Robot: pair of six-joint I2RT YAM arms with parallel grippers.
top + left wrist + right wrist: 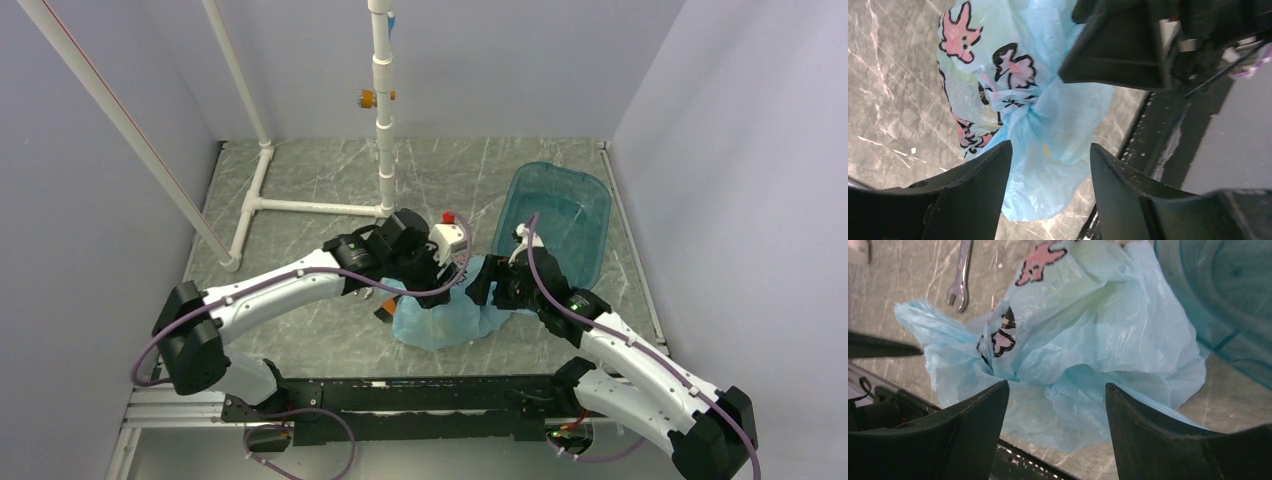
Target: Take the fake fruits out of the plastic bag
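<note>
The plastic bag [440,318] lies crumpled on the surface [320,180] between the two arms, just beside the teal tub [560,215]. The left hand [1050,150] is spread open over the bag near its twisted neck and grips nothing, likely lining up to pinch there. The right hand [1057,390] is also open and empty, facing the bag's bulk from the other side (probably to steady it or pull it apart). The fake fruits are hidden inside.

Fake fruits: I can't make them out; the plastic bag [1088,340] hides them.
Wrench [962,275]: handle cut off by the top edge.
Tub [1228,300]: runs off my right-wrist view.
</note>
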